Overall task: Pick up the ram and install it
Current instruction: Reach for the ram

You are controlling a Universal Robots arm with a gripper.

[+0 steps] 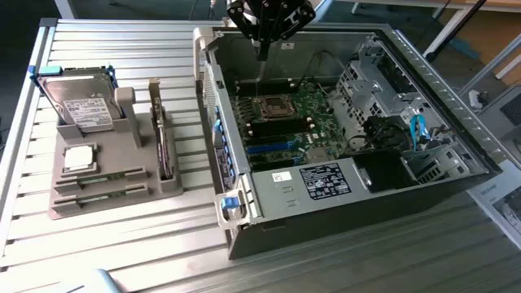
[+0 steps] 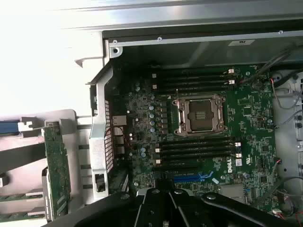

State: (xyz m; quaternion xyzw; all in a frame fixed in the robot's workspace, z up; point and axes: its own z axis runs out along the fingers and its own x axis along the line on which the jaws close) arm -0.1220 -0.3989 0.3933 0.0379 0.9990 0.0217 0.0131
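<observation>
Slatted metal table (image 1: 122, 256) carries a grey holder (image 1: 122, 131) toward the exterior view's left and an open computer case (image 1: 423, 177) toward its right. An expansion card stands on its long edge in the holder, beside a hard drive (image 1: 77, 104). Two green ram sticks lie in the front slots. The gripper (image 1: 262, 43) hangs over the far side of the case, well apart from the ram, with its jaws fully closed and nothing visible between them. In the wrist view it points down at the motherboard (image 2: 142, 113), where the memory slots (image 2: 194, 146) lie just beside the uncovered processor socket (image 2: 199, 113). Hazards as judged:

- Closed jaws cannot straddle the stick, and contact from above would tip or flex it.
- Any descent here risks striking the exposed socket or snagging the cables along the case wall.
- A skewed grasp would carry over to the slot, jamming the edge connector.
</observation>
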